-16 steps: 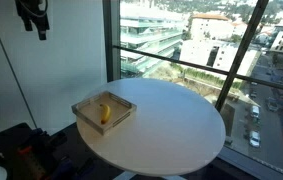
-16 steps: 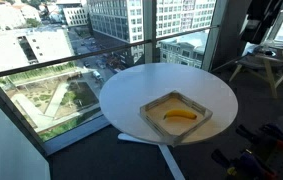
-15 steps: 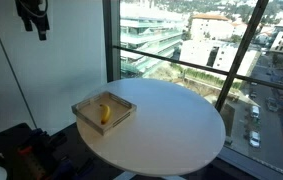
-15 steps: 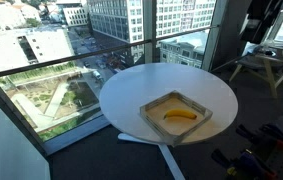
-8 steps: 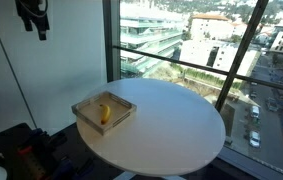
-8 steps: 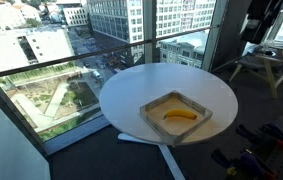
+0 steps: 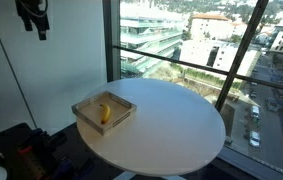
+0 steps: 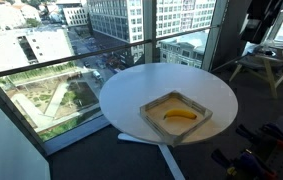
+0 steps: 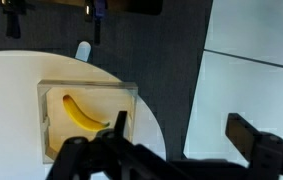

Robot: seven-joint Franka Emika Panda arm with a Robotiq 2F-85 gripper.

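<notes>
A yellow banana (image 7: 105, 113) lies in a shallow square wooden tray (image 7: 85, 110) near the edge of a round white table (image 7: 171, 125). Both also show in an exterior view, banana (image 8: 179, 116) and tray (image 8: 206, 109), and in the wrist view, banana (image 9: 79, 115) and tray (image 9: 129, 93). My gripper (image 7: 33, 17) hangs high above the tray, far from it, near the top of the frame; it also shows in an exterior view (image 8: 257, 20). In the wrist view its fingers (image 9: 181, 130) stand wide apart with nothing between them.
Tall windows (image 7: 191, 40) with a city far below stand behind the table. A white wall (image 7: 51, 60) is beside the arm. Dark equipment sits on the floor (image 7: 21, 155). A stool or stand (image 8: 261, 68) is beyond the table.
</notes>
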